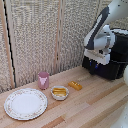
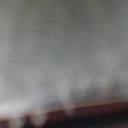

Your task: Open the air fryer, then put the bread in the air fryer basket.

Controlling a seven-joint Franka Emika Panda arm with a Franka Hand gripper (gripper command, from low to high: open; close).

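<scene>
Air fryer (image 1: pixel 114 60) sits at the far right of the exterior view, a black box with rounded corners on the wooden table (image 1: pixel 95 107), backed against the woven-panel wall (image 1: pixel 35 35). Most of its front is covered by the robot arm (image 1: pixel 100 35), white and black, which comes down from the upper right and hangs directly before the appliance. Handle and basket: not distinguishable behind the arm; whether the drawer is in or out cannot be told.

Gripper (image 1: pixel 95 70): a dark shape below the white wrist block, low against the fryer's front. Fingers too small and dark against the black body to separate, so I cannot tell whether they are spread or pressed together, nor whether they touch anything.

Bread (image 1: pixel 75 85): small orange-golden oblong lying flat on the table, well apart from the gripper, toward the exterior view's left of the fryer. Just beside it, further left, a small round bowl (image 1: pixel 59 93) holding a paler yellow piece (image 1: pixel 59 91). Behind the bowl, a pink cup (image 1: pixel 44 79), upright. Nearest the left corner, a large white plate (image 1: pixel 25 103) with a patterned rim, near the bowl.

Wrist view: blurred grey wash with a dark reddish band along one edge; nothing identifiable.
</scene>
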